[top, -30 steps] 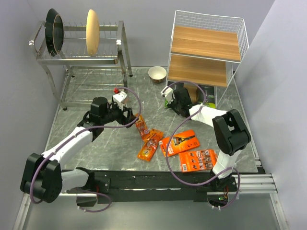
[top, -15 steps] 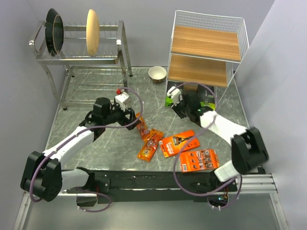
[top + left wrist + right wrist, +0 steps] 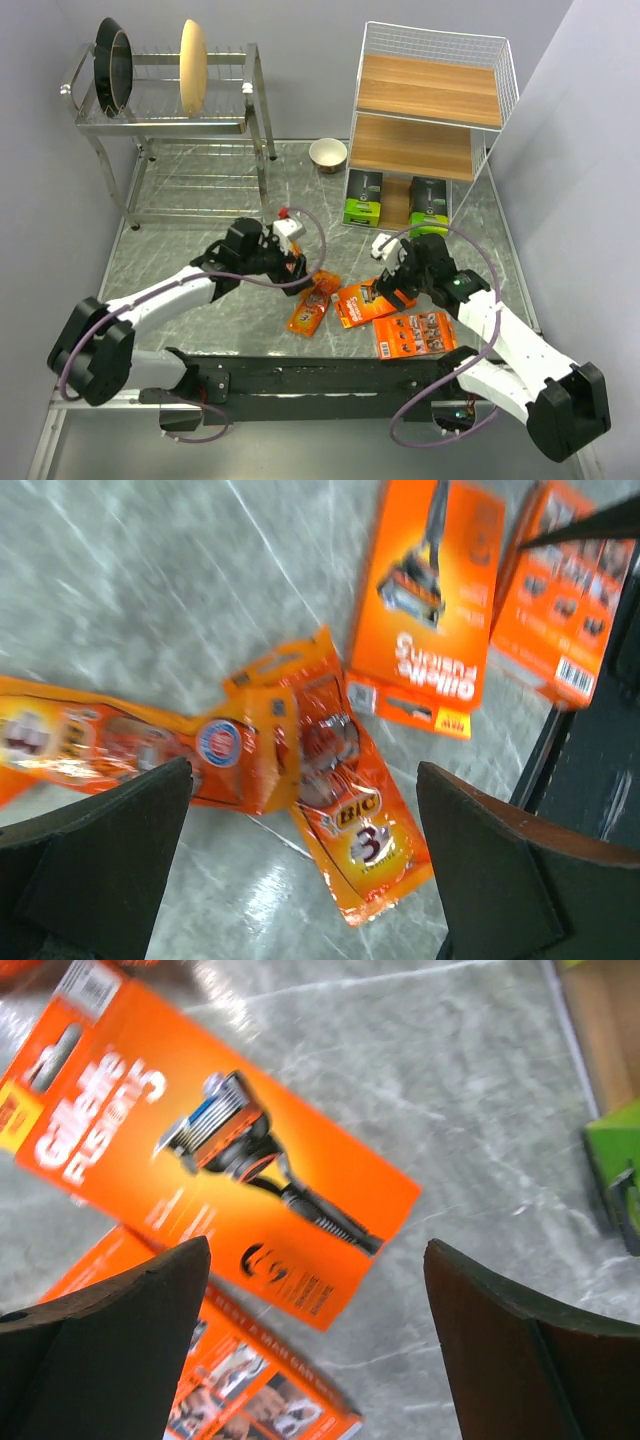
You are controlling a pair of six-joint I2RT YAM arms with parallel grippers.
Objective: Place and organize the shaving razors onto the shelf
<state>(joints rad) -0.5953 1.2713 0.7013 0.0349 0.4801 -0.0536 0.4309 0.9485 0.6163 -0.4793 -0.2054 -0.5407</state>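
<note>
Razors (image 3: pixel 372 300): two boxes (image 3: pixel 362 197), four orange packs (image 3: pixel 413 334).

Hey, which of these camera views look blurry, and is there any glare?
Top external: sharp, evenly lit. Left wrist: the blister pack at frame left is smeared, with glare on the marble table. Right wrist: motion blur softens the Gillette card, and there is a bright sheen along the top.

marble table (image 3: pixel 310 205) under shelf (image 3: pixel 425 148), dish rack (image 3: pixel 170 123), bowl (image 3: pixel 328 154), orange packs (image 3: pixel 415 333)
</note>
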